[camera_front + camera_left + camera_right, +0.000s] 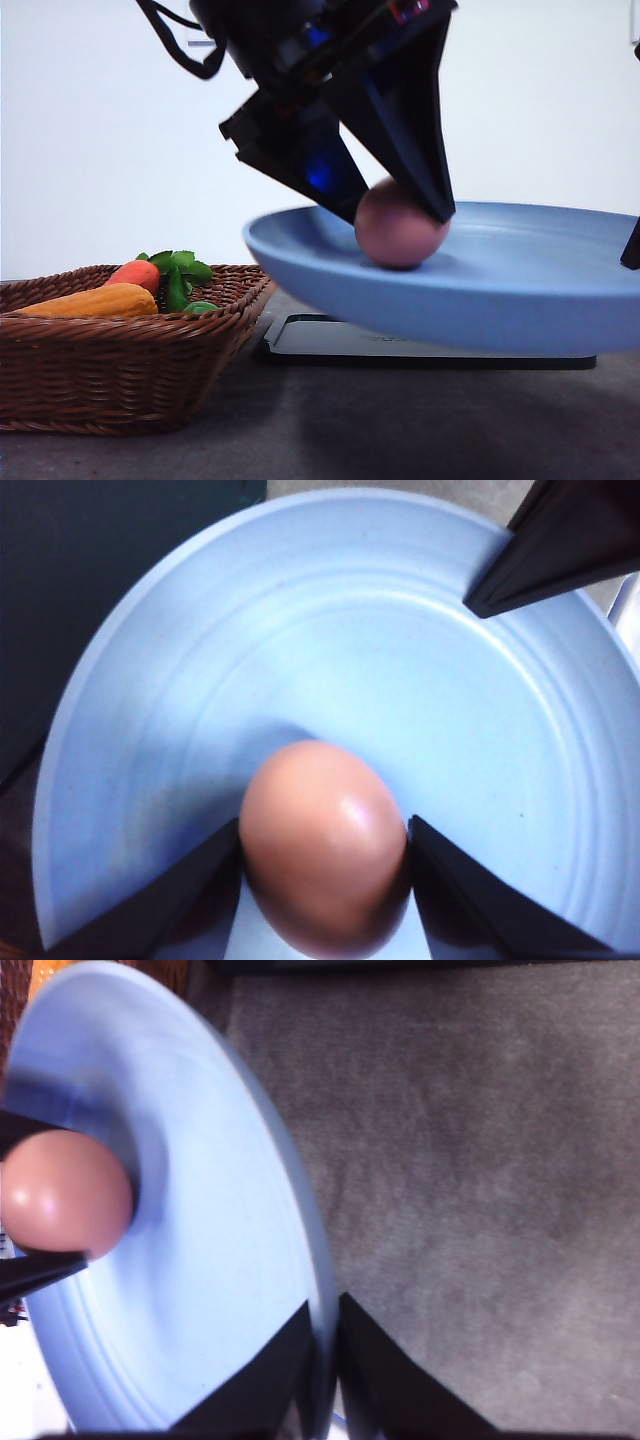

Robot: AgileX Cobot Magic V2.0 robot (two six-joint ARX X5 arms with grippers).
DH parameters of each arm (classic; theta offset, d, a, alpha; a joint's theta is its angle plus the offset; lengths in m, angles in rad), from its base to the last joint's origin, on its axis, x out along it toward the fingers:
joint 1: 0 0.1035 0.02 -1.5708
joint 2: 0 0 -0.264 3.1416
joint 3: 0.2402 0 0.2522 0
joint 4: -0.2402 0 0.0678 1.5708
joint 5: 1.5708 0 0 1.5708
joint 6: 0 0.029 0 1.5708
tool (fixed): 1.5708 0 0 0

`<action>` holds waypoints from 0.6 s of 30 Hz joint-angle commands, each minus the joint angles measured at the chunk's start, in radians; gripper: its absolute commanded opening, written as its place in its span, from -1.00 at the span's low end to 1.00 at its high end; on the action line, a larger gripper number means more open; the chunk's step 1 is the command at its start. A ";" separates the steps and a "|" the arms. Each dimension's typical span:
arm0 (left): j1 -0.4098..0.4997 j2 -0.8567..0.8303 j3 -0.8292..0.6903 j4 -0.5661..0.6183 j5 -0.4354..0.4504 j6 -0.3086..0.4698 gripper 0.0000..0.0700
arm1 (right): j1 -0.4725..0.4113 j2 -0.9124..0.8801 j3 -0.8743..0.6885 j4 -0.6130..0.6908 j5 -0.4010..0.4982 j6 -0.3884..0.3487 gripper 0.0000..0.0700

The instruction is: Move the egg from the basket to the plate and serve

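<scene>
Grey counter [470,1160] carries everything; largest item on it is the basket [110,360], dark wicker, at the counter's left edge in the front view, holding a carrot [135,273] with green leaves and a long yellow-orange vegetable [95,300]. The plate [520,290], light blue, is held up off the counter, tilted, over a flat black tray [400,345] that lies just right of the basket. Right gripper [322,1360] is clamped on the plate's rim, one finger on each face of the rim; right wrist view shows this, while the front view catches only a dark sliver at the right edge. Left gripper [400,215] comes down from above, fingers closed against both sides of the egg [400,225]. Egg, pinkish-brown, sits touching the plate's inner surface near its left part, well out of the basket. Left wrist view shows the egg [325,845] pinched between both black fingers [470,900] with the plate's concentric rings around it.
</scene>
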 commanded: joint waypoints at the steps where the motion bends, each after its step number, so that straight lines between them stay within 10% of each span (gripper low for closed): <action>1: -0.012 0.013 0.017 0.014 -0.004 0.013 -0.26 | 0.005 0.009 0.005 0.010 -0.012 0.002 -1.00; 18: -0.011 -0.048 0.018 0.004 -0.007 -0.003 0.12 | 0.003 0.044 0.007 -0.015 -0.036 -0.007 -1.00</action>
